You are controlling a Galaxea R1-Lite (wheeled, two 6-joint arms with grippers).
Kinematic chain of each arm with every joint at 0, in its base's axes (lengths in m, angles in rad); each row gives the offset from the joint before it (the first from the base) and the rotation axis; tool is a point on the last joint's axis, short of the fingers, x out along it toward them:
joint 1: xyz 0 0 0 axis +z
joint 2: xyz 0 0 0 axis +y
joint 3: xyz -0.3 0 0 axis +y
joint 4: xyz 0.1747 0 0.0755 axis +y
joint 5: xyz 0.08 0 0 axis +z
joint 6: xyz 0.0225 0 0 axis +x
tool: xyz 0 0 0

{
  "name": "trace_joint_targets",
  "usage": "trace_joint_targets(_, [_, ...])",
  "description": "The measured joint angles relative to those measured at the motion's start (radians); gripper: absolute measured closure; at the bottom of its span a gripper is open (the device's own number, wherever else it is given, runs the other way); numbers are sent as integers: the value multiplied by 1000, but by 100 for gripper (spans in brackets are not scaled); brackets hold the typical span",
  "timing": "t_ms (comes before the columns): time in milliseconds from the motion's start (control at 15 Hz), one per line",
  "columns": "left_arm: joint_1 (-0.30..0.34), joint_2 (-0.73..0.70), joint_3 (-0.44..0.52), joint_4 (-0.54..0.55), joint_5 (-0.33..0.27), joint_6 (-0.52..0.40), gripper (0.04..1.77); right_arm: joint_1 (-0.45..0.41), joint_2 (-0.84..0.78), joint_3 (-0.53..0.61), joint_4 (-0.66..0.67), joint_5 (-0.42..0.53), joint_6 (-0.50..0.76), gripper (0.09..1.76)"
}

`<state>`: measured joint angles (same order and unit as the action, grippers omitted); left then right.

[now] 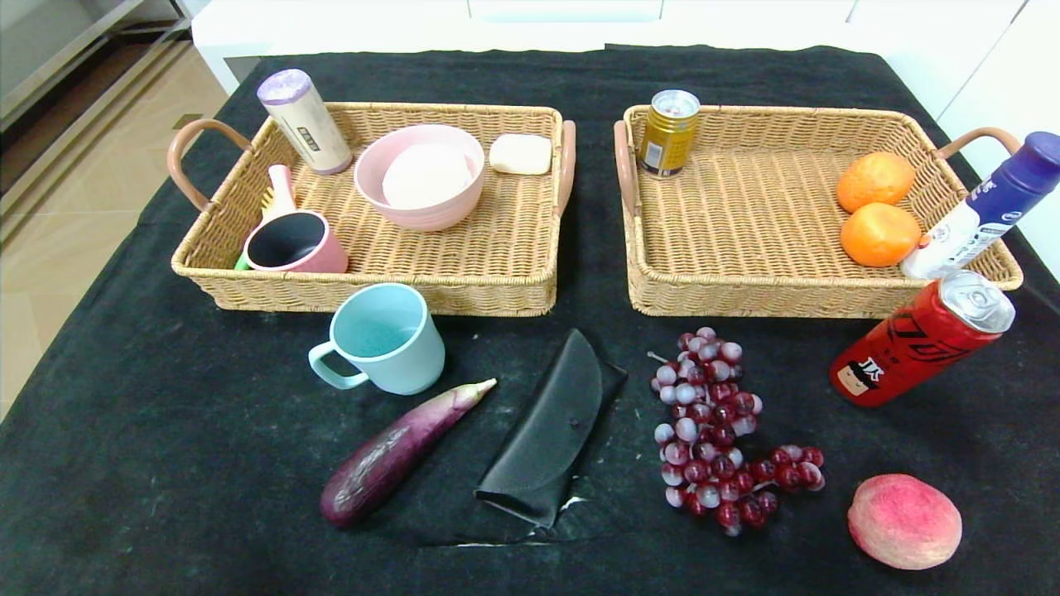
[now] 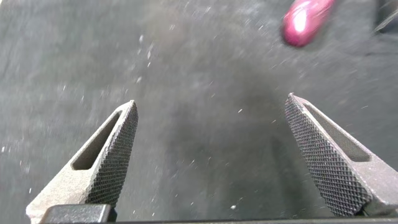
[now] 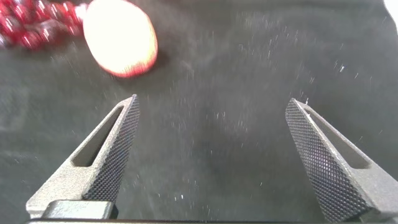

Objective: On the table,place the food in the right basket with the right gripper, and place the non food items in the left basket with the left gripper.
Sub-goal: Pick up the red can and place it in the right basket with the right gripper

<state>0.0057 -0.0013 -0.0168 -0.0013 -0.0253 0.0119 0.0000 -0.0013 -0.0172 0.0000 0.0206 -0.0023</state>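
Note:
On the black cloth lie a purple eggplant [image 1: 397, 451], red grapes [image 1: 716, 430], a peach [image 1: 904, 520], a red can [image 1: 919, 339], a teal mug [image 1: 385, 338] and a black case [image 1: 551, 430]. The left basket [image 1: 497, 281] holds a pink bowl [image 1: 421, 174], pink mug [image 1: 294, 242], soap [image 1: 520, 154] and a tube [image 1: 305, 121]. The right basket [image 1: 745, 294] holds two oranges [image 1: 878, 207] and a gold can [image 1: 667, 132]. My left gripper [image 2: 211, 99] is open over bare cloth near the eggplant [image 2: 305, 22]. My right gripper [image 3: 212, 99] is open near the peach [image 3: 121, 37]. Neither arm shows in the head view.
A white and blue bottle [image 1: 985, 207] leans by the right basket's outer rim, above the red can. Grapes [image 3: 31, 25] lie beyond the peach in the right wrist view. White furniture stands behind the table, and floor lies off its left edge.

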Motion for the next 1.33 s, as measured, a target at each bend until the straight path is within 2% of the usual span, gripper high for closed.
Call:
trace_joint_targets(133, [0, 6, -59, 17, -17, -3, 9, 0, 5, -70, 51, 0, 0, 14])
trace_joint_targets(333, [-1, 63, -217, 67, -24, -4, 9, 1, 57, -234, 134, 7, -1, 14])
trace_joint_targets(667, [-26, 287, -502, 75, -43, 1, 9, 7, 305, -493, 150, 70, -4, 14])
trace_joint_targets(1067, [-153, 556, -742, 83, -51, 3, 9, 9, 641, -721, 104, 113, -15, 14])
trace_joint_targets(1200, [-193, 635, -803, 84, -68, 13, 9, 9, 729, -766, 82, 126, -53, 14])
trace_joint_targets(1333, [-233, 703, -857, 84, -114, 36, 9, 8, 804, -812, 79, 127, -73, 14])
